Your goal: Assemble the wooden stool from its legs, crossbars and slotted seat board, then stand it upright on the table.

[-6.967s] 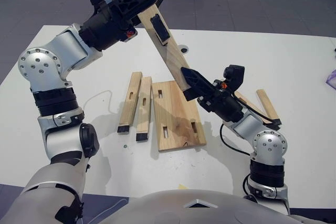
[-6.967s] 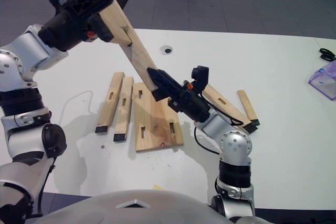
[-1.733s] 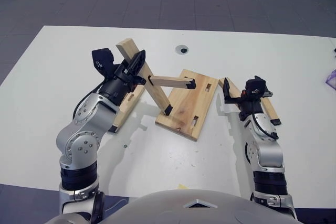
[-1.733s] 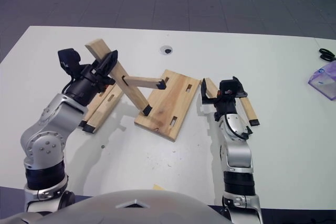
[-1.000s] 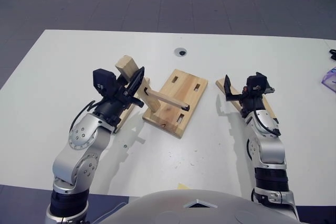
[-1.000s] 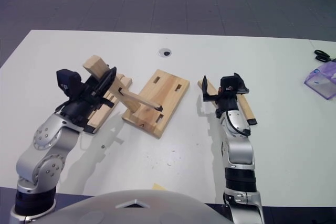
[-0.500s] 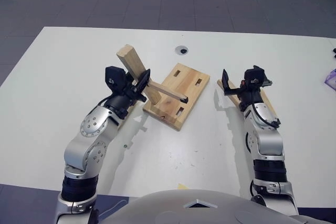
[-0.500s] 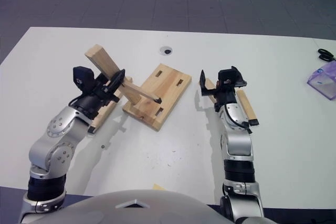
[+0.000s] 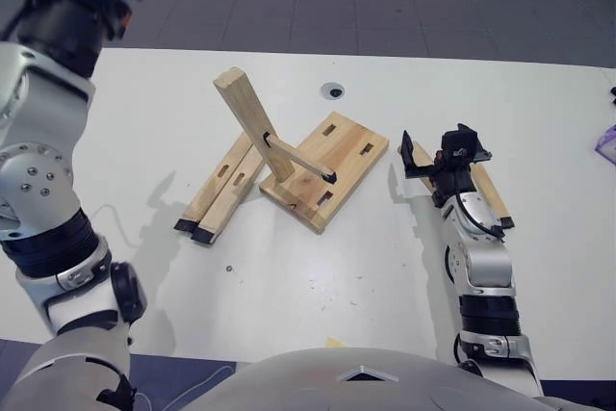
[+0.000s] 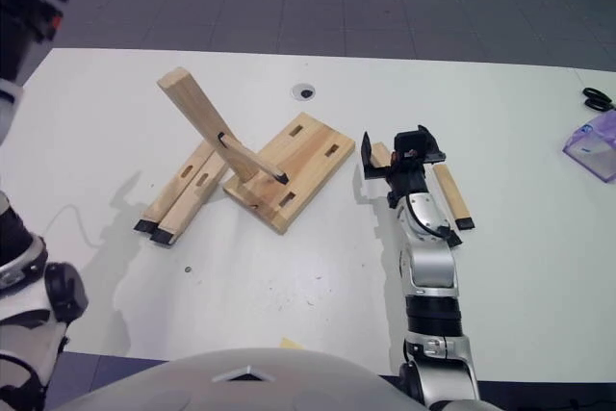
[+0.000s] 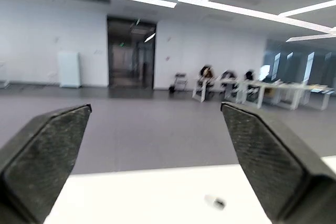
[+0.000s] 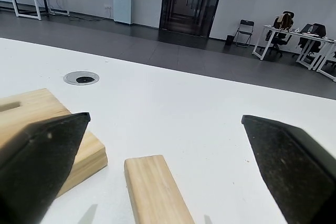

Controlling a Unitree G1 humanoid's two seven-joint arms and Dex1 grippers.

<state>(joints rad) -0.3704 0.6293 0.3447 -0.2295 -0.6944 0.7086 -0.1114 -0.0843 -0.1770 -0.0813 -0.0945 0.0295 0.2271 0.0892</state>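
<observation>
A wooden leg (image 9: 250,122) stands tilted, its lower end on the near-left part of the slotted seat board (image 9: 351,146), which lies flat mid-table. A crossbar (image 9: 300,161) plugged into the leg sticks out over the board, its free end in the air. No gripper touches them. Two more legs (image 9: 223,188) lie side by side left of the board. My left gripper (image 11: 156,107) is open, raised high with only the room between its fingers. My right gripper (image 9: 433,141) is open just right of the board, low over the end of another wooden piece (image 12: 157,190); a second piece (image 9: 491,194) lies beside my right arm.
A round cable hole (image 9: 333,91) sits in the table behind the board. A purple box (image 10: 595,143) and scissors (image 10: 597,98) lie at the far right edge. A tiny screw (image 9: 229,269) lies on the white table (image 9: 289,286) near the front.
My left gripper let go of the leg and the arm rose up and away to the upper left. The leg with its crossbar stays standing on the board. The right arm let go of the leg too and moved down and to the right.
</observation>
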